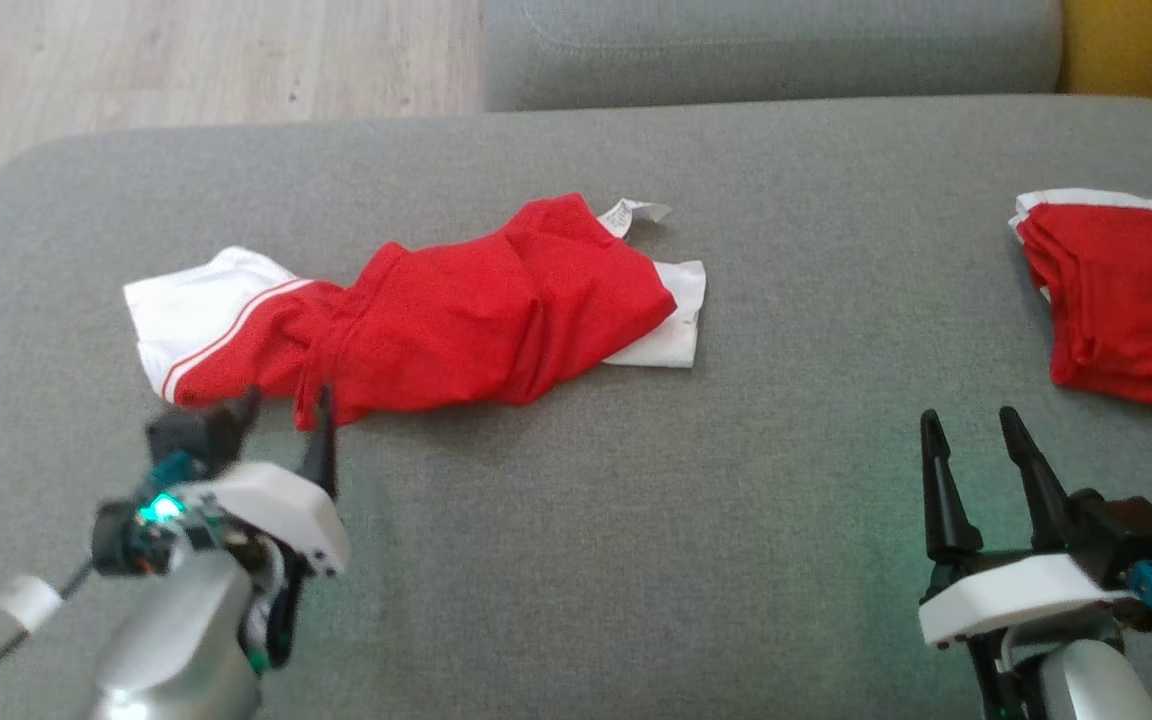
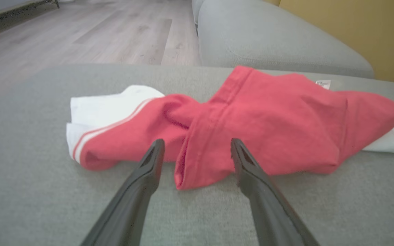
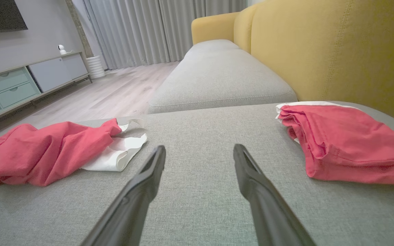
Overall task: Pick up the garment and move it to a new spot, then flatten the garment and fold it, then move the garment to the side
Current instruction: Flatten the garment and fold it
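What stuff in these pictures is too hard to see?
- Label on the crumpled red and white garment: head view, print too small to read.
- Folded red garment: head view, cut off by the right edge.
- Left gripper: head view, blurred.
- What kind of clothing the crumpled garment is: all views, its own bunched folds hide its shape.

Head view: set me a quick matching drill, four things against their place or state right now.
Things:
1 crumpled garment
2 folded garment
3 left gripper
4 right gripper

Place or state:
A open over bare cushion
B bunched up, mid-cushion
C stacked neatly at the far right
D open, fingers either side of the crumpled garment's near edge

Pairs: 1-B; 2-C; 3-D; 4-A
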Controlling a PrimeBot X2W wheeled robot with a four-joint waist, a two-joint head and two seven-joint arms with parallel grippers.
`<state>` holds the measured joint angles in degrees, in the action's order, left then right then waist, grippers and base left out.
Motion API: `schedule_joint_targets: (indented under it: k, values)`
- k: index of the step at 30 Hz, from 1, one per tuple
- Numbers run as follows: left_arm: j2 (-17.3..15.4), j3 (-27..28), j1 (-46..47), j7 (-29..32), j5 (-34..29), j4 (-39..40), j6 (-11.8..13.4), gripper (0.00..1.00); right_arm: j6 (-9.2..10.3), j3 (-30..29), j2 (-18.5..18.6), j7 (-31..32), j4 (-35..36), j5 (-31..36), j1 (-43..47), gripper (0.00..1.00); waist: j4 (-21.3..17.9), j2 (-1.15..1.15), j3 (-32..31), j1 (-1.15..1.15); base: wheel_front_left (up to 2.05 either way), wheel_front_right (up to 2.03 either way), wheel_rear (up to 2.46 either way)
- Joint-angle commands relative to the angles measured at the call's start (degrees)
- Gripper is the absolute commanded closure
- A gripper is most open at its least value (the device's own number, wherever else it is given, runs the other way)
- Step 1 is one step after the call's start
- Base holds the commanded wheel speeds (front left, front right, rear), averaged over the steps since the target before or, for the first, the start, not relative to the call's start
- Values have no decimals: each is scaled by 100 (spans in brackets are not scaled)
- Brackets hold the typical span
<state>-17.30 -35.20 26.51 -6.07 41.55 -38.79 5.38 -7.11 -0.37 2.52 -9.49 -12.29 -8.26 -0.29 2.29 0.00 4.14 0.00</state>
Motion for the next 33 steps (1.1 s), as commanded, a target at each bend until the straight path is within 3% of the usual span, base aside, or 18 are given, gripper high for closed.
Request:
schedule_joint_targets:
  k: [1,9,16,17,19,22,25,33]
  values:
    - [-156,212,237,-4,55,128,63,0,-37,167,36,23,252,66,-143,0,-44,0,102,0,0,0,0]
    - [-103,386,270,-63,228,-249,192,0,-37,159,36,152,456,205,-261,0,-256,0,492,0,0,0,0]
    - [-31,423,490,-144,324,-686,-5,0,-37,137,36,199,539,263,-325,0,-378,0,689,0,0,0,0]
    - [-21,401,524,-146,314,-745,-42,4,-37,134,36,202,547,268,-335,0,-387,0,702,0,0,0,0]
    - [40,360,568,-115,330,-834,-134,100,-37,132,36,215,576,274,-340,0,-398,0,717,0,0,0,0]
    - [80,281,616,-152,288,-902,-231,100,-37,108,36,218,583,280,-331,0,-389,0,711,0,0,0,0]
    - [78,226,629,-377,169,-842,-176,100,-37,81,36,209,556,256,-307,0,-367,0,650,0,0,0,0]
    - [-87,-460,696,-451,-810,397,430,100,-37,25,36,154,453,169,-219,0,-296,0,424,0,0,0,0]
